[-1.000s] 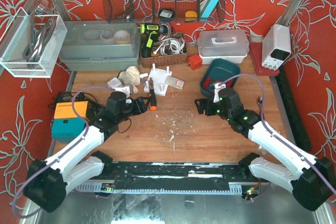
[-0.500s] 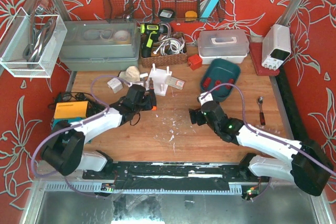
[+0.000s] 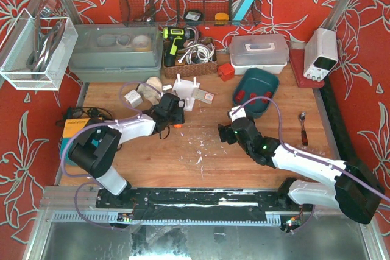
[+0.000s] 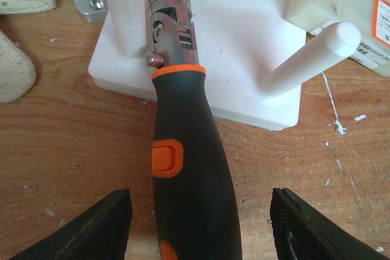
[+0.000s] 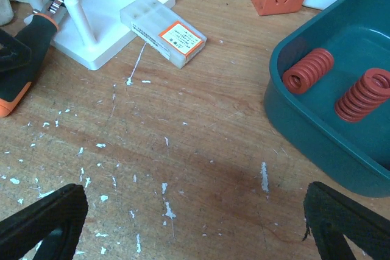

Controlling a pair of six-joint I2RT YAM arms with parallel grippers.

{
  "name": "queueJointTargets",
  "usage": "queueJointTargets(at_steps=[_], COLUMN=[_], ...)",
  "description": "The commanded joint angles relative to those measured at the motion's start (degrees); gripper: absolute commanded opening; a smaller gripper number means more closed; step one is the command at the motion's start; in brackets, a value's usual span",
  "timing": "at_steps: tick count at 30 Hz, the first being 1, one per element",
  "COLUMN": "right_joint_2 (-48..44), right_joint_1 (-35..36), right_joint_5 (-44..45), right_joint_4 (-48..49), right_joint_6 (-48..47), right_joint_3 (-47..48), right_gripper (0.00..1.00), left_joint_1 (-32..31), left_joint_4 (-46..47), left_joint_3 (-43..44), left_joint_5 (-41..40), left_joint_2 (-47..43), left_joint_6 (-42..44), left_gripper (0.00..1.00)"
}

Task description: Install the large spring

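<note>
Left gripper (image 4: pixel 198 226) jaws apart, straddling the screwdriver handle (image 4: pixel 189 168) without contact, white peg base (image 4: pixel 244 41) just ahead; right gripper (image 5: pixel 195 223) jaws apart, three red springs (image 5: pixel 309 71) in teal bin (image 5: pixel 317 138) ahead-right.

Bright, even overhead light leaves soft shadows on the wooden surface (image 5: pixel 201 150). Wrist views are sharp, though the near dark fingers (image 4: pixel 91 223) blur slightly.

3 red springs (image 5: pixel 311 71) lie inside the teal tray (image 5: pixel 317 144), right of the white stand (image 5: pixel 122 10)
</note>
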Motion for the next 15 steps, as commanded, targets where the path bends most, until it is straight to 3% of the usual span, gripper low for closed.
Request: queueJointTargets(at_steps=[1, 11, 15], right_joint_2=[0.3, 0.4, 0.6], right_joint_1=[0.5, 0.6, 0.6], right_joint_5=[1.9, 2.3, 2.7], right_joint_4=[0.9, 0.6, 0.3], right_joint_6=[-0.1, -0.4, -0.5], right_joint_3=[0.4, 0.7, 0.9], right_gripper=[0.97, 0.97, 0.97], left_joint_1=[-0.3, -0.4, -0.4], left_joint_4=[0.9, 0.4, 0.4], left_joint_3=[2.0, 4.5, 4.1], left_joint_5=[-0.6, -0.6, -0.5], left_joint_2=[2.7, 8.1, 7.9], left_joint_6=[0.9, 1.6, 2.0], left_gripper=[0.64, 0.55, 0.46])
